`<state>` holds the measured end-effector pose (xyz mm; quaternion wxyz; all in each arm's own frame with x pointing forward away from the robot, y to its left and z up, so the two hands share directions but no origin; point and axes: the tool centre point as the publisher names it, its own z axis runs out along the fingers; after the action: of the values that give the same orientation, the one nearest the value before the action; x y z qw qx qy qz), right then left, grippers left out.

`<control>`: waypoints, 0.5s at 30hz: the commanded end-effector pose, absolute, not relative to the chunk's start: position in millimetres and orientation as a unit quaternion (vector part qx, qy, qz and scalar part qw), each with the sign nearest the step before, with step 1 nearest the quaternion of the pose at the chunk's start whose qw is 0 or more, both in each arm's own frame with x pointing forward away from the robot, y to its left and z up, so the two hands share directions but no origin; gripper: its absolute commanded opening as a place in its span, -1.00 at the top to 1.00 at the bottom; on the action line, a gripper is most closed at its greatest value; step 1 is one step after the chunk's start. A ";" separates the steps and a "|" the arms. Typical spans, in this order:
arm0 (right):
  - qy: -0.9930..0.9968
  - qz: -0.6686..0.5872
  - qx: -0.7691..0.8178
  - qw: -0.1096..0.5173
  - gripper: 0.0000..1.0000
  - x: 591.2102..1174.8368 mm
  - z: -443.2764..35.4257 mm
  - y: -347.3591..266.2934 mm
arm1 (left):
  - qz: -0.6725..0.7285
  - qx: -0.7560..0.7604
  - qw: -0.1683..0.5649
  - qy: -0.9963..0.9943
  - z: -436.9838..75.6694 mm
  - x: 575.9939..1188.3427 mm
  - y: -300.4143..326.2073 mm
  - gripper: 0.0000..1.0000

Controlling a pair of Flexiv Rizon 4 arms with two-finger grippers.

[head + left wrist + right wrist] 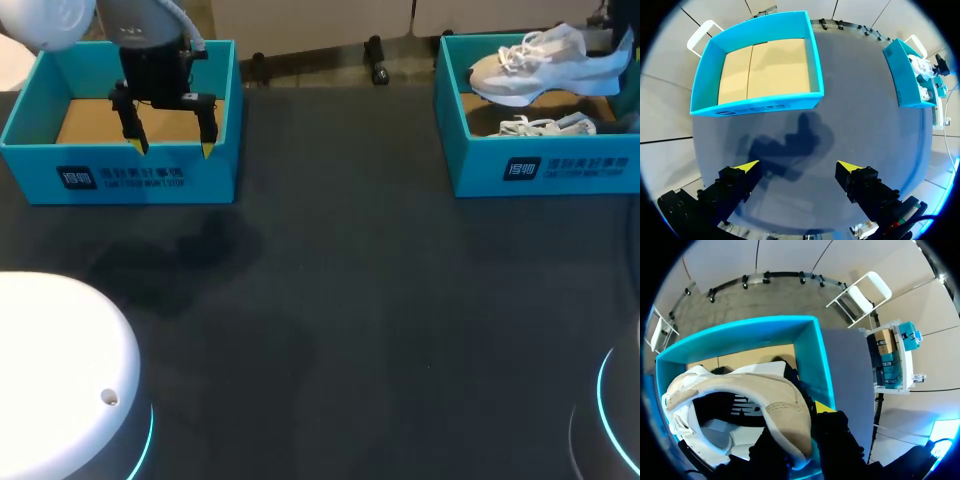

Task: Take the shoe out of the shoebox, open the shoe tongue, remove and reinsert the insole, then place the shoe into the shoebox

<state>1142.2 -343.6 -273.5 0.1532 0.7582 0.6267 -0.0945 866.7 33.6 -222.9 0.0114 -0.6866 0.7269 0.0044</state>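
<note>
Dark table [350, 300] — left pincer [173, 150] spread wide; right pincer [802, 424] clamped on shoe [740, 385] over shoebox [812, 355].

Dark grey table [330, 300]. Teal open-topped box [40, 170], tan cardboard floor, standing at the table's far left corner.
</note>
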 end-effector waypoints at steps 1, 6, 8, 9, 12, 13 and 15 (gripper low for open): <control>0.625 -0.100 0.759 0.151 1.00 1150.7 -278.8 -345.6 | 0.004 -0.687 0.012 0.727 -222.5 866.0 34.0 -1.00; 0.623 -0.103 0.759 0.158 1.00 1154.8 -281.2 -346.7 | 0.004 -0.687 0.012 0.727 -222.5 866.0 34.0 -1.00; 0.622 -0.105 0.759 0.159 1.00 1156.3 -282.5 -347.1 | 0.004 -0.687 0.012 0.727 -222.5 866.0 34.0 -1.00; 0.622 -0.104 0.760 0.159 1.00 1157.2 -282.9 -346.6 | 0.004 -0.687 0.012 0.727 -222.5 866.0 34.0 -1.00; 0.621 -0.106 0.760 0.159 1.00 1160.2 -284.5 -345.8 | 0.004 -0.687 0.012 0.727 -222.5 866.0 34.0 -1.00; 0.622 -0.107 0.759 0.161 1.00 1161.2 -284.9 -345.5 | 0.004 -0.687 0.012 0.727 -222.5 866.0 34.0 -1.00; 0.622 -0.110 0.758 0.163 1.00 1163.2 -286.0 -345.9 | 0.004 -0.687 0.012 0.727 -222.5 866.0 34.0 -1.00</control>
<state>1155.3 -346.7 -284.5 0.1661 0.7573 0.6228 -0.1049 866.7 33.6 -223.0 0.0114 -0.6866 0.7269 0.0043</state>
